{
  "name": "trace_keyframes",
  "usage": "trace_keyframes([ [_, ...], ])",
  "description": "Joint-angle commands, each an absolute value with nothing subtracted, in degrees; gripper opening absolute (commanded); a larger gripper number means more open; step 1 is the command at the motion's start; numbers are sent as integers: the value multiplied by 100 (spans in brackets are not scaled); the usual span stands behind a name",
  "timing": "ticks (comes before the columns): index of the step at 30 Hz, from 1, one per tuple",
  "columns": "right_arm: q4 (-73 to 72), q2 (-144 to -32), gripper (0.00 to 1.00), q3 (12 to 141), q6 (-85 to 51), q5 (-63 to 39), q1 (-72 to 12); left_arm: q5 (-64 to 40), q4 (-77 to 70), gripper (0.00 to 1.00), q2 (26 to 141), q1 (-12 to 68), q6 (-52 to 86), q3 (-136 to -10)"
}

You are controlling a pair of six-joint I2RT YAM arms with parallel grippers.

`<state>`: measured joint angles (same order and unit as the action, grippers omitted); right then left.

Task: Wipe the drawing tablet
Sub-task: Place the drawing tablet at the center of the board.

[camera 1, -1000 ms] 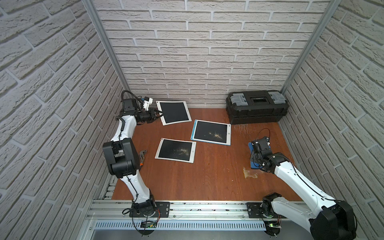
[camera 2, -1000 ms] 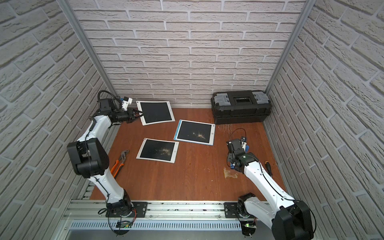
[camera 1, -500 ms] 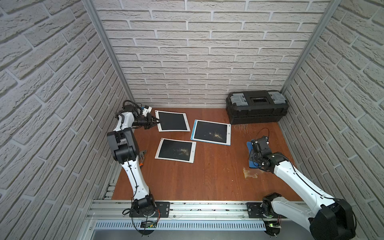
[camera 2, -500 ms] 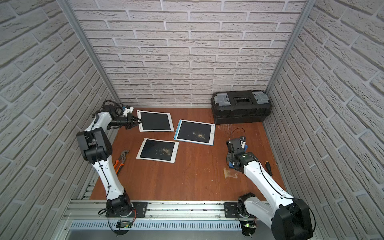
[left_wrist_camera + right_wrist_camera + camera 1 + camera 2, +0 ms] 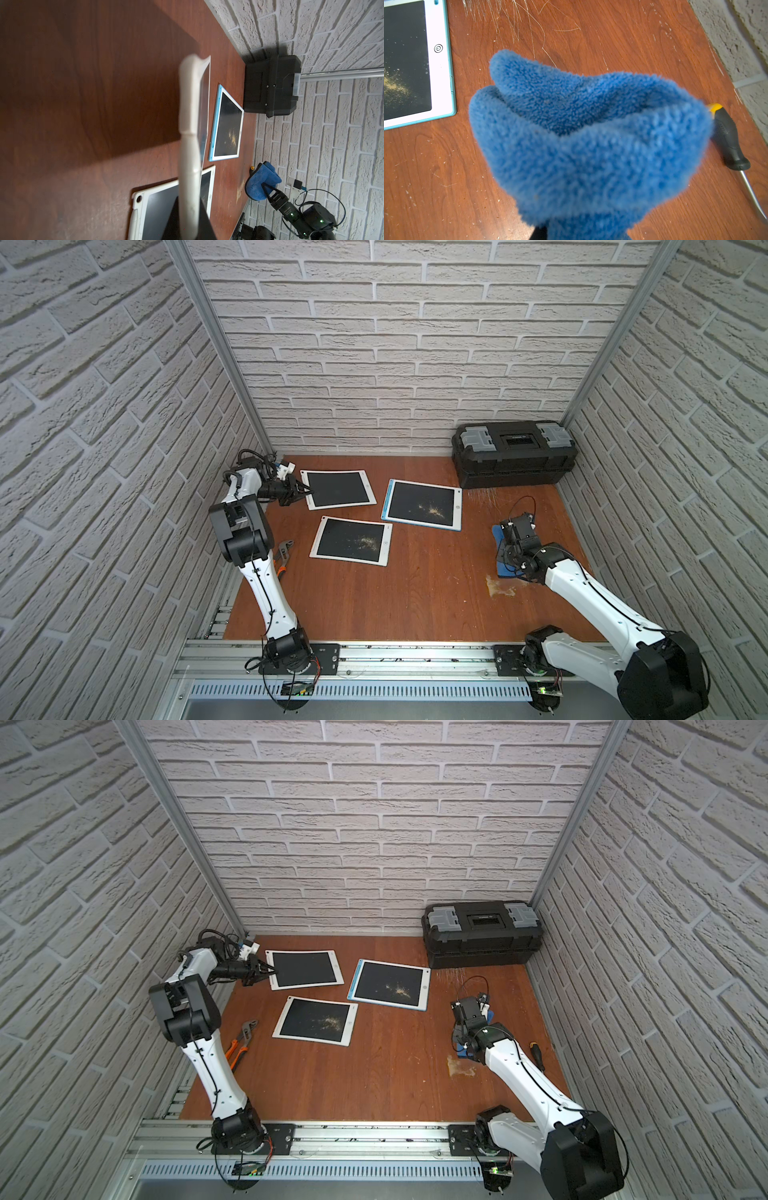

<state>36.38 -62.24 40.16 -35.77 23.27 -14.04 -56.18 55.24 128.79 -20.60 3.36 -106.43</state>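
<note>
Three drawing tablets lie on the wooden table. A white tablet with a clean dark screen (image 5: pixel 337 489) (image 5: pixel 305 969) is at the back left, and my left gripper (image 5: pixel 305 490) (image 5: pixel 188 228) is shut on its left rim, seen edge-on in the left wrist view. A blue-framed tablet (image 5: pixel 422 504) (image 5: pixel 226 124) and a second white tablet (image 5: pixel 352 540) both carry yellowish dust. At the right, my right gripper (image 5: pixel 266 188) is shut on a bunched blue cloth (image 5: pixel 591 145) (image 5: pixel 498 539), which hangs just above the table and apart from every tablet.
A black toolbox (image 5: pixel 513 458) stands at the back right. Orange-handled pliers (image 5: pixel 241 1040) lie by the left arm. A screwdriver (image 5: pixel 729 141) lies near the right wall. A pale stain (image 5: pixel 498 587) marks the wood in front of the cloth. Brick walls close three sides.
My left gripper has drawn the clean white tablet down and toward the left wall, and the left arm's elbow has sunk. The right arm and cloth have stayed put.
</note>
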Motion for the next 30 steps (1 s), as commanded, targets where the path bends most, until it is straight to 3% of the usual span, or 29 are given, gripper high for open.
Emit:
trace_keyframes([
  [1,3463,-6210,3,3991,-3542,2382,-1378,-5300,5392,4,13028,-2126,221,-10556],
  [8,3463,-6222,3,3982,-3533,2391,-1376,-5208,5267,6,13018,-2180,285,-10490],
  [10,3469,-6220,3,3981,-3533,2402,-1371,-5187,5197,16,13009,-2211,324,-10455],
  [20,3490,-6176,3,3979,-3533,2448,-1375,-4937,4778,18,12992,-2324,587,-10307],
  [30,3487,-6218,3,3979,-3533,2461,-1377,-4600,4781,21,13665,-2242,989,-11380],
])
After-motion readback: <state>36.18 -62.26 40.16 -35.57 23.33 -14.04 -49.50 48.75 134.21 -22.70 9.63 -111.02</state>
